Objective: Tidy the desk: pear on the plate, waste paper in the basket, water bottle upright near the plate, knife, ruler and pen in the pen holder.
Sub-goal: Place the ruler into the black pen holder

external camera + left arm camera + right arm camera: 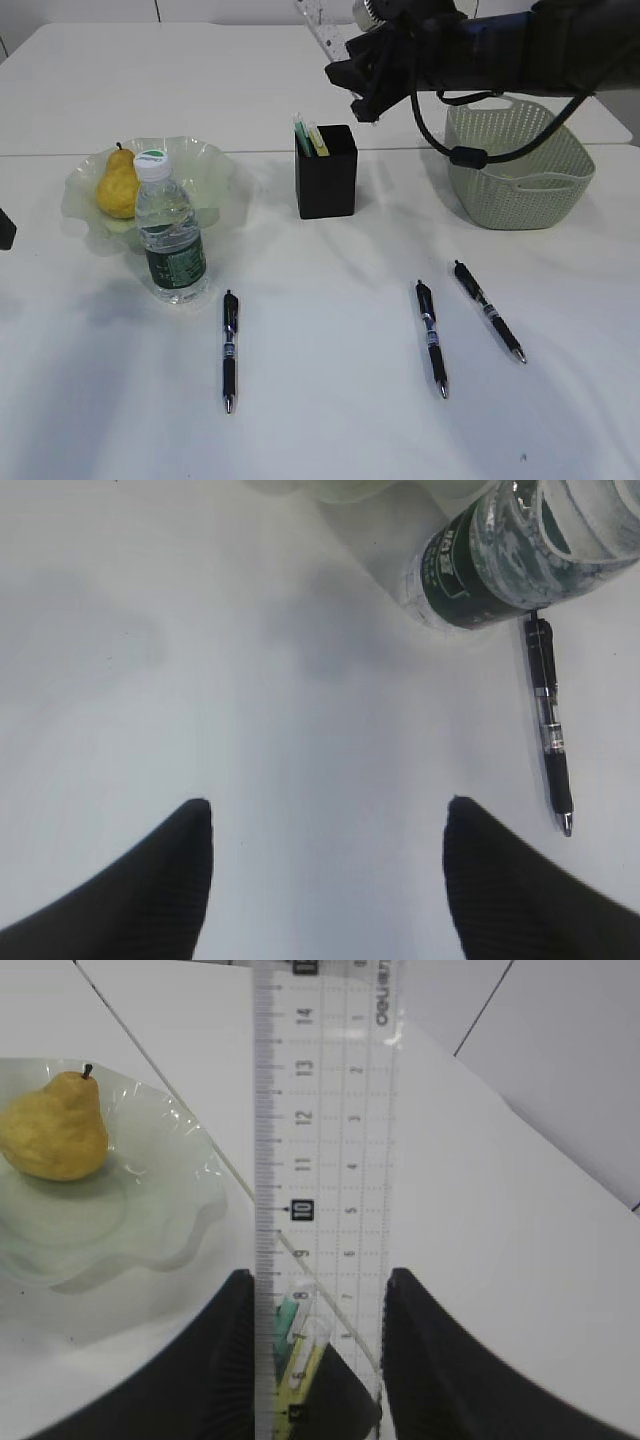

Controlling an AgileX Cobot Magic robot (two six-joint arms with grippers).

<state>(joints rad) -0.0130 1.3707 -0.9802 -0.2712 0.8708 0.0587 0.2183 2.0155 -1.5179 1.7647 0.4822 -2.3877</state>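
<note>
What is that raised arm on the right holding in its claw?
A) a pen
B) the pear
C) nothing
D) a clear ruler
D: the right gripper is clamped on the clear ruler above the pen holder, while the pear sits on the plate.

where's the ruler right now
The ruler is held in the right hand, up in the air above the black pen holder. In the exterior view it pokes out at top centre, left of the green basket.
</note>
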